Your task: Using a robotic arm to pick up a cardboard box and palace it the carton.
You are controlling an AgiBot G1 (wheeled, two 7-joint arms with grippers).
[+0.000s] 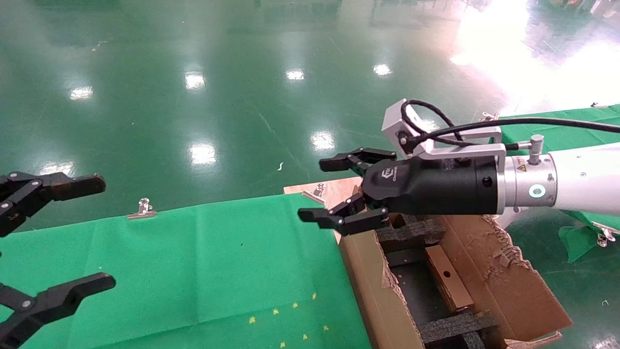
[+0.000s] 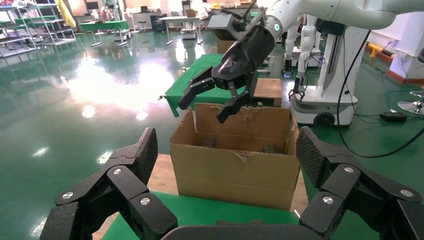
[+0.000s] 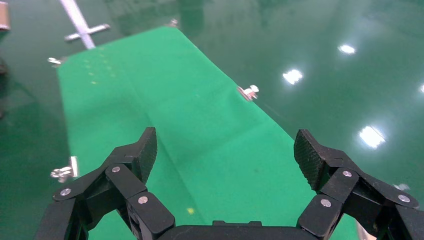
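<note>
- The robotic arm point(image 1: 571, 186) reaches in from the 3 o'clock side of the head view; its white tube carries a glowing teal ring, and its black wrist bears a white logo whose lettering is too small to read.
- The right gripper point(image 1: 334, 191) hangs above the far left corner of the carton point(image 1: 373, 291), its fingers point(image 1: 356, 159) spread and holding nothing.
- The cardboard box point(image 1: 448, 277) lies inside the carton, between black foam inserts point(image 1: 411, 232), with one small round hole in its upper face.
- The carton's flaps are torn and ragged; it sits on the table's bare wooden end, at the cloth's 3 o'clock edge.
- The left gripper point(image 1: 48, 242) waits at 9 o'clock over the cloth, fingers spread and empty.
- A metal clip point(image 1: 141, 209) pinches the cloth's far edge.
</note>
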